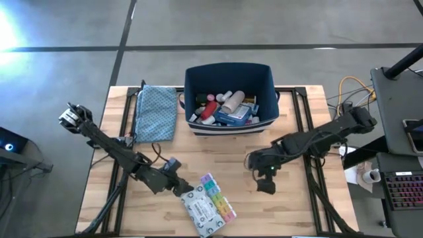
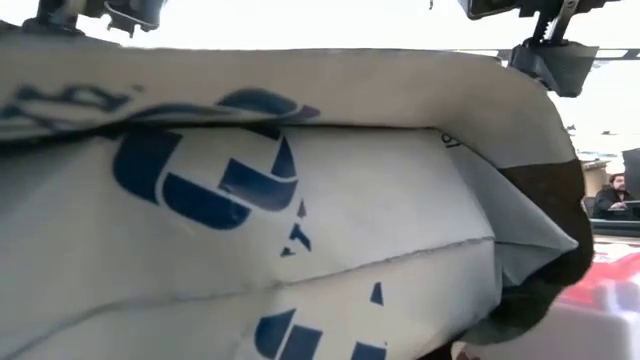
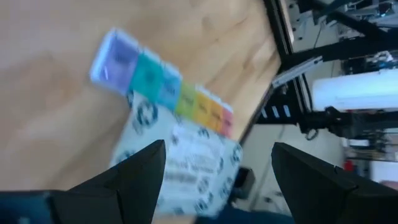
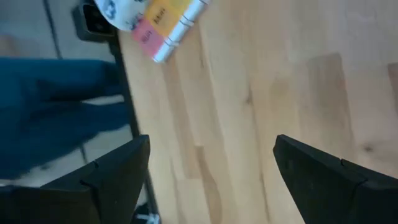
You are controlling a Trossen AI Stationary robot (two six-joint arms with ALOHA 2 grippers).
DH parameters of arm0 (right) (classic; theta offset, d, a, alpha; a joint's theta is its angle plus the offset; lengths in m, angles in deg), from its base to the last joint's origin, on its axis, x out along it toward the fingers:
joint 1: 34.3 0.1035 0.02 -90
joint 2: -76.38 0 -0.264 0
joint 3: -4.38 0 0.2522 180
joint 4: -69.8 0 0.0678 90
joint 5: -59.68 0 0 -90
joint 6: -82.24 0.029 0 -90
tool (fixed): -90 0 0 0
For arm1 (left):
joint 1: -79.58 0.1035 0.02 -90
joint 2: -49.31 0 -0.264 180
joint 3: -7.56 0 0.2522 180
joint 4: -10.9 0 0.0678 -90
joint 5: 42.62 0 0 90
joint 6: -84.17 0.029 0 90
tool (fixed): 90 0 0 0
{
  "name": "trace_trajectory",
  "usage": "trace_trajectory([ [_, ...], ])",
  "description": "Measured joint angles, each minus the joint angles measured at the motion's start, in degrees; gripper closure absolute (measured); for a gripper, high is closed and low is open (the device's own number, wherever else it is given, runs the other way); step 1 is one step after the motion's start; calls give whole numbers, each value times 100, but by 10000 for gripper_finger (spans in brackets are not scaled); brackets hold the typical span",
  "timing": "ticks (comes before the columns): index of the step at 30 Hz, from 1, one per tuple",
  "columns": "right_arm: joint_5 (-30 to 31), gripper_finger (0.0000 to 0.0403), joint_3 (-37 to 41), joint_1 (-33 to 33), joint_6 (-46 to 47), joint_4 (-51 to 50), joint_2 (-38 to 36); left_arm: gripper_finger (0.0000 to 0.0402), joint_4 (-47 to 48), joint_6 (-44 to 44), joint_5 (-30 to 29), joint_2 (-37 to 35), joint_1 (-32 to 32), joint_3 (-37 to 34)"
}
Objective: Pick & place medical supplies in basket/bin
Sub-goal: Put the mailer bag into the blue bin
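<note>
From above: navy fabric bin at the far middle of the wooden table, long axis across the table, filled with pill bottles, tubes and small boxes. Blue patterned cloth flat just beside its left wall. Near the front edge, multicoloured pill organiser lying diagonally, long axis running from far-left to near-right. Grey-white flat packet touching its near-left side, on the same diagonal. Left gripper at the packet's far-left corner, fingers spread, nothing clamped. Right gripper over bare wood well right of the organiser, fingers apart, empty.

At table height: packet filling almost the whole frame, white with blue logo marks; a seated person far off at the right.

Left wrist: fingers wide apart, organiser and packet ahead between them, no contact discernible.

Right wrist: fingers splayed over bare wood, organiser's end in the distance.
</note>
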State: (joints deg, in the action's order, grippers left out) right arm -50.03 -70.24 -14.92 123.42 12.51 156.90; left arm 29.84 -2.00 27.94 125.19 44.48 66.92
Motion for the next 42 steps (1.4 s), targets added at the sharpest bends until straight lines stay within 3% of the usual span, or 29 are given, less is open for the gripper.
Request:
trace_trajectory([
  [8, -185, 74, 627, 31, 554, 719, -333, 130, -286, -1480, 301, 563, -507, 43],
  [16, -326, 74, 845, 52, 434, 1005, -324, 130, -348, -2443, 288, 1396, -809, 409],
  [22, 13, 74, 865, 17, 156, 1266, -316, 130, -379, -2575, 269, 2120, -797, 747],
  [33, 27, 74, 883, 12, 1028, 2034, 79, 130, -699, -2840, 31, 2710, -792, 1139],
  [36, 28, 74, 883, 38, 1089, 2322, 324, 130, -684, -2849, -270, 2704, -801, 1139],
  [40, 33, 74, 883, 35, 1206, 3022, 778, 130, -663, -2792, -1513, 2556, -796, 1139],
  [42, 38, 74, 881, 35, 1378, 3385, 1030, 130, -663, -2728, -1709, 2431, -786, 1147],
])
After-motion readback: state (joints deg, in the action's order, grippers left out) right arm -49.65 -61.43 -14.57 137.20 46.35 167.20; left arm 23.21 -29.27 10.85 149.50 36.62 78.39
